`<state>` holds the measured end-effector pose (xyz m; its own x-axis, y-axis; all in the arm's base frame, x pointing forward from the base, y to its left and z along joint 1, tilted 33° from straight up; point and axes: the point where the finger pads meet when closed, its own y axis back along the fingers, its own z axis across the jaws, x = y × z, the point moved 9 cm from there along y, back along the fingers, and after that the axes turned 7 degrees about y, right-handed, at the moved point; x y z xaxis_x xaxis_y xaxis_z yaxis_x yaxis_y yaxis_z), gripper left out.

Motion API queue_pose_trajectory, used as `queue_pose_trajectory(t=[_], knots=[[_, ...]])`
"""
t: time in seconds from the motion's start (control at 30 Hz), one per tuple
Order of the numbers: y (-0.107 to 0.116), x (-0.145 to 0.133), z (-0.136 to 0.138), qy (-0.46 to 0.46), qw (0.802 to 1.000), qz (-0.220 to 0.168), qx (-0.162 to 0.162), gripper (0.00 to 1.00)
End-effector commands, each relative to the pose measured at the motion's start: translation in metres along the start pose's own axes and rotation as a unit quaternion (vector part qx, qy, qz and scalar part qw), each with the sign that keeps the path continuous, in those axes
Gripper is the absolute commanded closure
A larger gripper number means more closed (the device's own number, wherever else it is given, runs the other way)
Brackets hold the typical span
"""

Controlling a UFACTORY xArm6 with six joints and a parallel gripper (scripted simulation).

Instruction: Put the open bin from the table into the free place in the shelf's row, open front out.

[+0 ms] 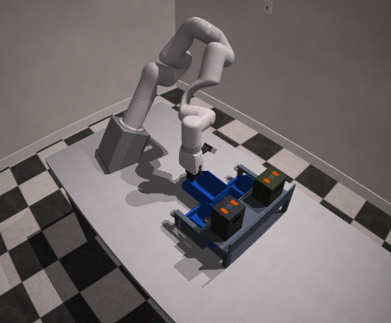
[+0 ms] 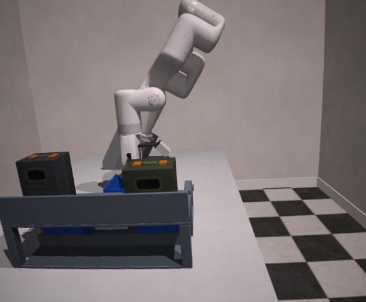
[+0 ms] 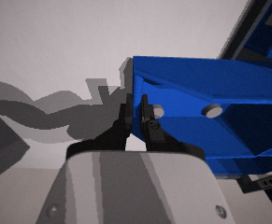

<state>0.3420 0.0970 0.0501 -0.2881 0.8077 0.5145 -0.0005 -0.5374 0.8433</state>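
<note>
End effector (image 1: 192, 178) (image 2: 128, 158) (image 3: 136, 102) nearly closed, gripping blue bin (image 1: 206, 188) (image 2: 113, 185) (image 3: 182, 86) by end wall, grey round parts (image 3: 213, 110) inside, shelf (image 1: 258, 216) (image 2: 91, 209) just beside.

arm (image 1: 210, 62) (image 2: 179, 39): smooth white shell, soft sheen, like painted metal or plastic
gripper fingers: black, matt
held bin (image 1: 210, 186) (image 2: 114, 184) (image 3: 173, 77): blue, smooth, plastic-looking
round parts (image 3: 213, 110): pale grey, smooth, material unclear
shelf (image 1: 258, 222) (image 2: 91, 209): blue-grey, smooth, matt, like painted metal
two cases (image 1: 227, 217) (image 1: 269, 186) (image 2: 46, 175) (image 2: 150, 175): matt, plastic-looking, with orange latches
table top (image 1: 310, 264) (image 2: 222, 260): pale, smooth, matt
floor tiles (image 1: 84, 271) (image 2: 293, 279): stone-like, faintly veined
</note>
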Motion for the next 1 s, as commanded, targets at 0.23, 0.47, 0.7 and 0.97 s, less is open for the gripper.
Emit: queue_pose_trajectory(t=[0.23,0.47,0.7,0.97], knots=[[0.001,-0.001,0.011,0.000,1.000,0.000,-0.001,1.00],[0.001,-0.001,0.011,0.000,1.000,0.000,-0.001,1.00],[0.001,-0.002,0.019,0.000,1.000,0.000,-0.001,1.00],[0.001,-0.002,0.021,0.000,1.000,0.000,-0.001,1.00]])
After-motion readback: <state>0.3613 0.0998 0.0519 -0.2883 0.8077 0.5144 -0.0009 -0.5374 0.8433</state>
